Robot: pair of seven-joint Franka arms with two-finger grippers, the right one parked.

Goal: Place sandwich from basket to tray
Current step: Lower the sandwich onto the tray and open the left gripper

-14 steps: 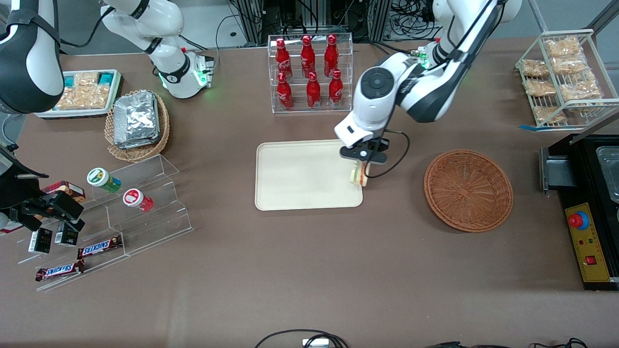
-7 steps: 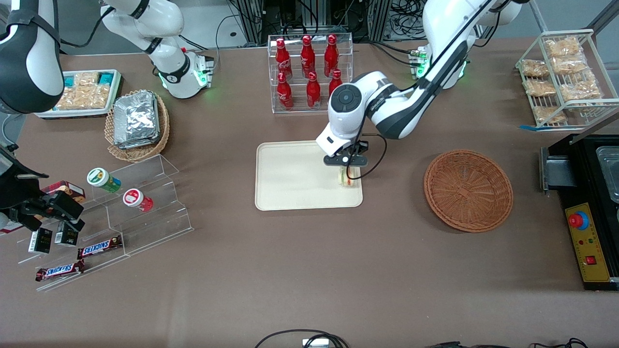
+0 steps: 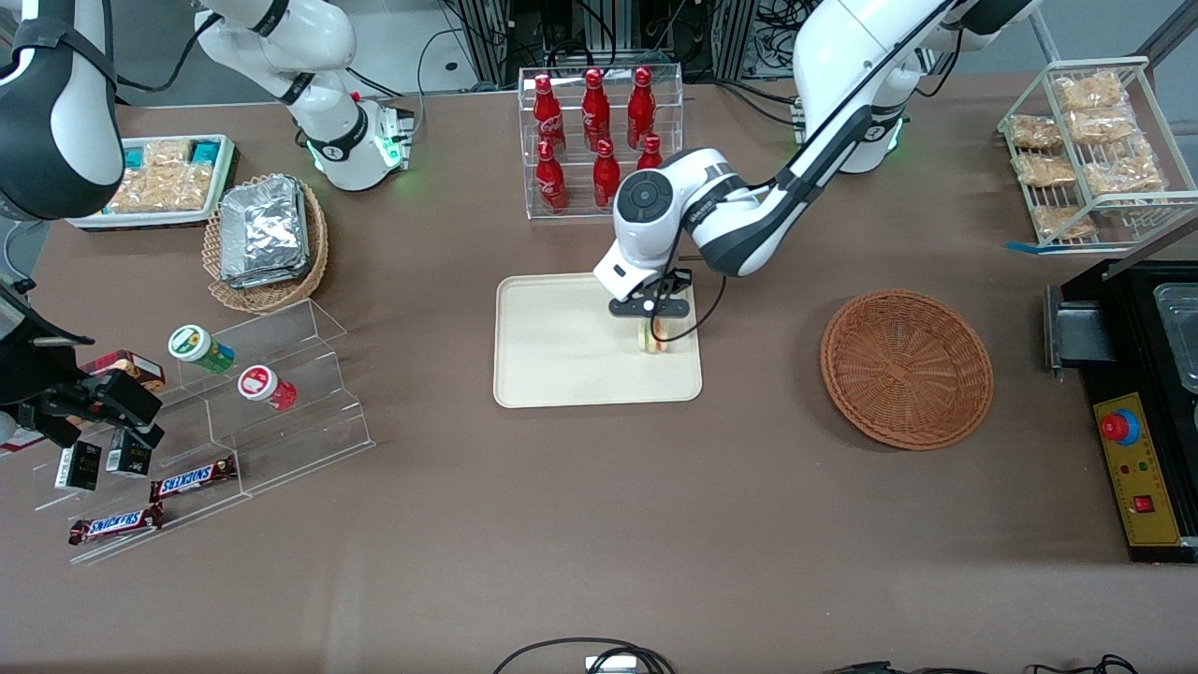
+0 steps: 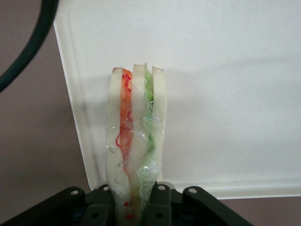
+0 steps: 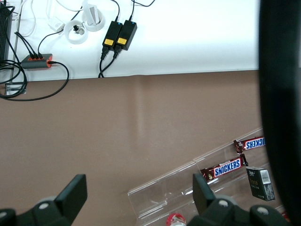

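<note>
On the brown worktop (image 3: pixel 599 524), the cream tray (image 3: pixel 562 356) lies in the middle, and the round reddish-brown basket (image 3: pixel 906 368) sits well apart from it, toward the working arm's end, with nothing in it. Over the tray's end nearest that basket hangs the end effector (image 3: pixel 652 323), clamped on the sandwich (image 3: pixel 654 341). This looks like the last step: the carry is done and the setting-down is in hand. I can't tell whether the wedge touches the tray yet. The next move, I'd judge, calls for lowering it until it rests, parting the fingers and lifting straight up so the wrap doesn't cling and drag. In the wrist view the sandwich (image 4: pixel 134 141) stands on edge between the fingers (image 4: pixel 159 202): three white bread slices, orange-pink filling in one gap, green in the other, under crinkled clear wrap.
</note>
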